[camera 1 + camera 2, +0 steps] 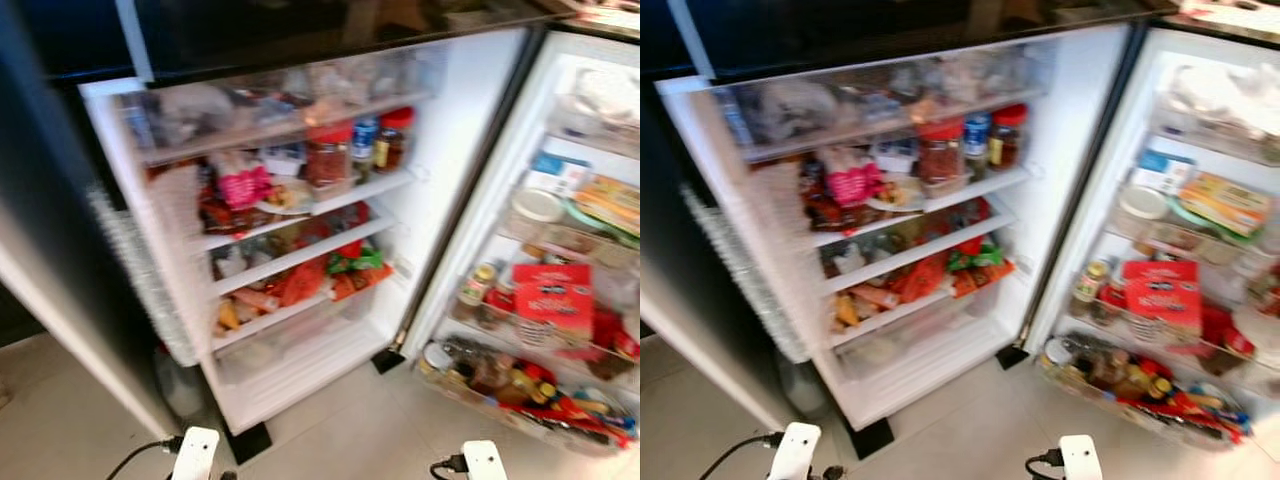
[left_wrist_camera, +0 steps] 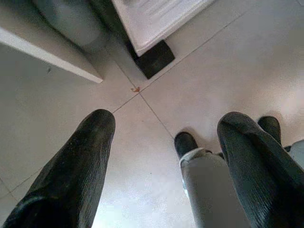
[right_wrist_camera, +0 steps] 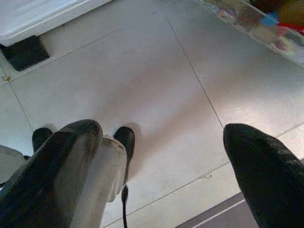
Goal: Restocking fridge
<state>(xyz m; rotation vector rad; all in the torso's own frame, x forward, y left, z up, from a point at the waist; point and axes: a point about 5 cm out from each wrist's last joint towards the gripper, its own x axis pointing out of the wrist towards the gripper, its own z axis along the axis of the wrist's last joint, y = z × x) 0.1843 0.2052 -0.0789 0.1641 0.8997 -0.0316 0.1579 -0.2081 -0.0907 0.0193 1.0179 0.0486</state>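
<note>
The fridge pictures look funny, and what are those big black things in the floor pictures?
These come from cameras on a walking robot. Two on its head look at an open fridge: shelves packed with food, red-lidded jars in the middle, and a door rack of bottles on the right. They are blurry. The white shapes at the bottom are its two arms. The other two cameras sit on its wrists. The big black things are its fingers: the left gripper and the right gripper, both spread open and holding nothing, pointing down at the tiled floor. Between them you see the robot's feet.
</note>
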